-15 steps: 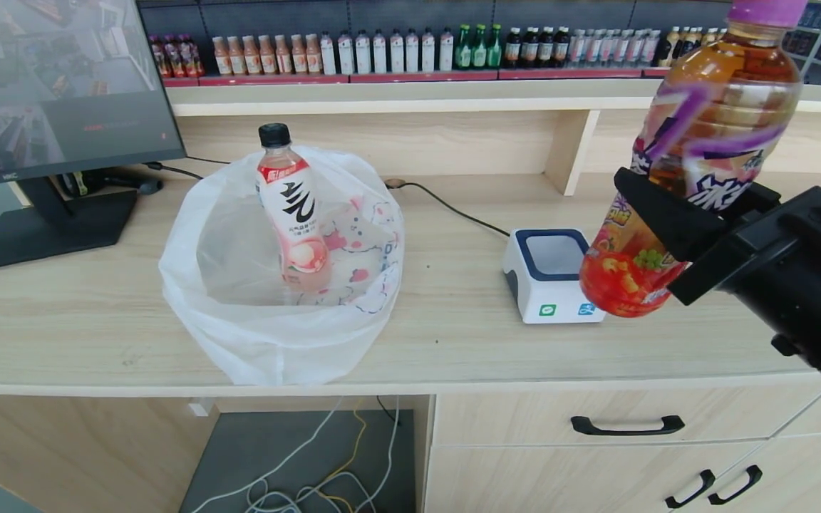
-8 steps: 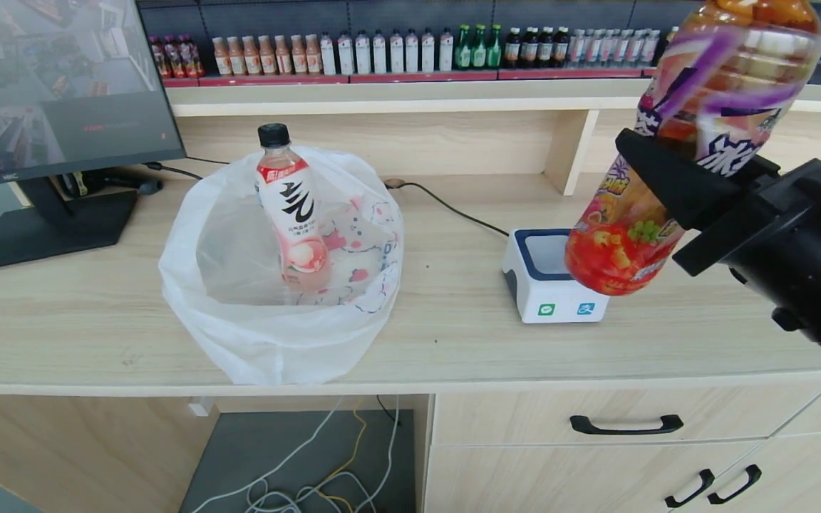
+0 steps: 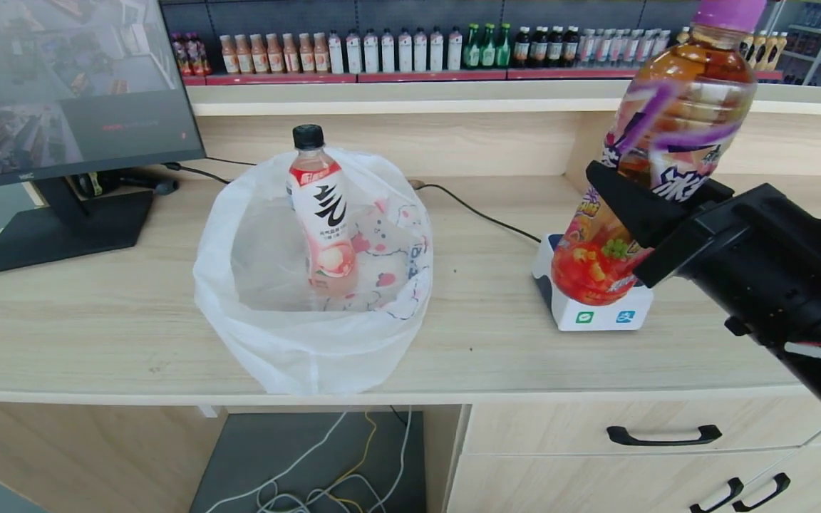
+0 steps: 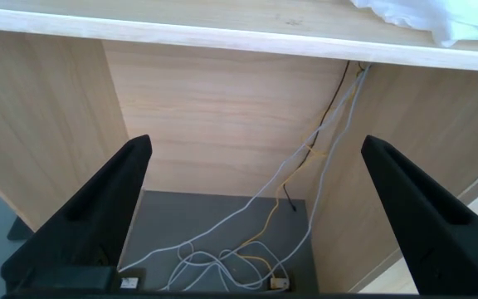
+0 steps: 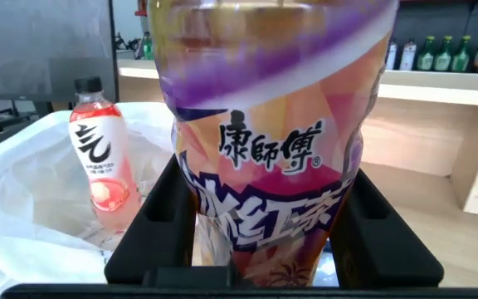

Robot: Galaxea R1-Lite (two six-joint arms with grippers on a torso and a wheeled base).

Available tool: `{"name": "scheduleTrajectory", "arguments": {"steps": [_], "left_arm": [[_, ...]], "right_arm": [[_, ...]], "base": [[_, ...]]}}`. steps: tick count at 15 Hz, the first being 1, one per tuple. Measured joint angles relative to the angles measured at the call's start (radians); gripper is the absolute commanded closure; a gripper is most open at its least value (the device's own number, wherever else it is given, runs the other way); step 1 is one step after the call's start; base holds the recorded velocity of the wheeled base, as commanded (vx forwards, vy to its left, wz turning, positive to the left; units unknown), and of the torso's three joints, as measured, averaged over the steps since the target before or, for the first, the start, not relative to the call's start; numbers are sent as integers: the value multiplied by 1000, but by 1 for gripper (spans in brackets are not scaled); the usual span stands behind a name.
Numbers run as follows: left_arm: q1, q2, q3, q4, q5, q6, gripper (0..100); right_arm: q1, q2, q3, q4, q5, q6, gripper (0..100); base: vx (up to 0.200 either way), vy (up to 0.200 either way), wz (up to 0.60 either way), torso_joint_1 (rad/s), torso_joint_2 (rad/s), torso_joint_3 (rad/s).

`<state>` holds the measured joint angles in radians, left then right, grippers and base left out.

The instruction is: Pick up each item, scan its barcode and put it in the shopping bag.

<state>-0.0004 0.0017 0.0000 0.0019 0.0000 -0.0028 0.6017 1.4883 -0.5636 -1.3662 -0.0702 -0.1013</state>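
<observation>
Your right gripper [image 3: 653, 196] was closed on the tea bottle [image 3: 674, 121]. Its 2 black fingers [image 3: 621, 203] pressed the label from both sides, about the middle of the bottle. In the right wrist view the gripper [image 5: 272, 241] showed 1 finger on each side of the tea bottle [image 5: 272, 124]. The right arm came in from the right side, low over the counter [image 3: 97, 320], and the wrist pointed toward the back wall. The bottle was held almost upright, with the purple cap up and leaning a little to the right. Its red lower end hung just over the top of the scanner [image 3: 599, 313]. I could not tell if they touched.

Your left gripper [image 4: 256, 216] was wide open and held nothing. It hung in front of the counter edge, pointing into the open space where loose cables [image 4: 247, 249] lay on the floor.

The shopping bag [image 3: 311, 335] stood open on the counter, well to the left of the scanner. 1 pink bottle [image 3: 325, 221] with a black cap stood inside it, tilted a little. A monitor [image 3: 61, 92] stood at the far left, and a shelf of drinks [image 3: 417, 50] ran along the back.
</observation>
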Motion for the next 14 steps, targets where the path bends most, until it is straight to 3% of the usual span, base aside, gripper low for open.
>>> {"name": "scheduleTrajectory", "arguments": {"steps": [13,14], "left_arm": [[0,0,0,0,0,6,0],[0,0,0,0,0,6,0]], "right_arm": [[-42,79,-32,-31,6,13,100],[-51,84,-40,-31,6,13,100]], "base": [[0,200,0,3,1,3],[0,0,0,0,0,0]]}}
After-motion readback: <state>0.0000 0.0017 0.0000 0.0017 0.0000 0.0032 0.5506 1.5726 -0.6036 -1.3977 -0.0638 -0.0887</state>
